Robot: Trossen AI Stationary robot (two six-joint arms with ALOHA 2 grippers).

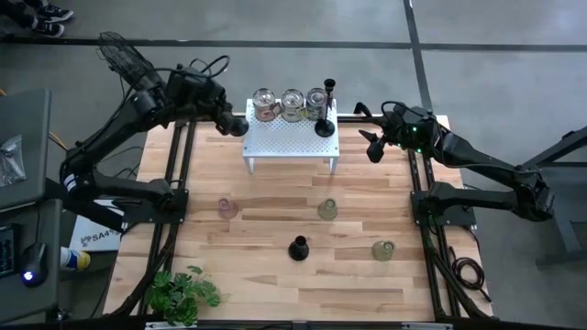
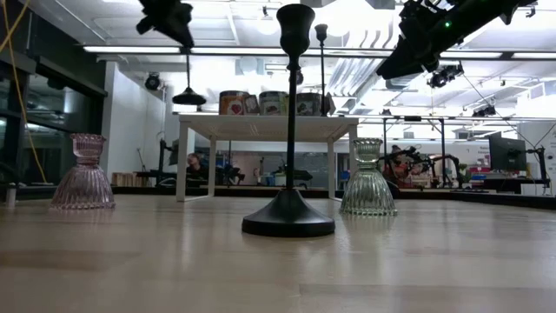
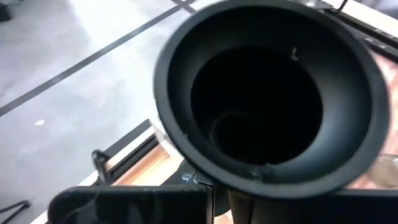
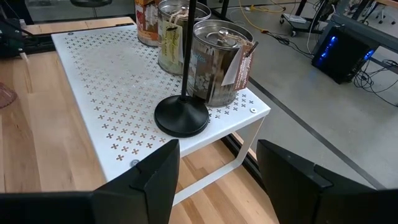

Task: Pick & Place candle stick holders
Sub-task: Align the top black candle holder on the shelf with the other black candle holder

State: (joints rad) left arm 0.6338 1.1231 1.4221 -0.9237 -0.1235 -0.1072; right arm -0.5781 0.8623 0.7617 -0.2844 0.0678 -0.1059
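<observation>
1. My left gripper (image 1: 234,124) hangs above the left end of the white perforated stand (image 1: 289,137), and it is clamped on a black candle holder (image 3: 273,112) whose round hollow cup fills my left wrist view.
2. My right gripper (image 1: 373,147) hovers just off the stand's right end, fingers (image 4: 155,180) spread wide with nothing between them.
3. On the stand a slim black stick holder (image 1: 325,124) stands upright near the right edge, beside three jars (image 1: 292,104) lined along the back.
4. Down on the wooden table (image 1: 275,275) sit a pink glass holder (image 1: 227,209), a greenish glass holder (image 1: 327,210), a second greenish one (image 1: 383,250) and another black stemmed holder (image 1: 298,248), all well apart.
5. A leafy plant (image 1: 182,295) sits at the table's front left corner.
</observation>
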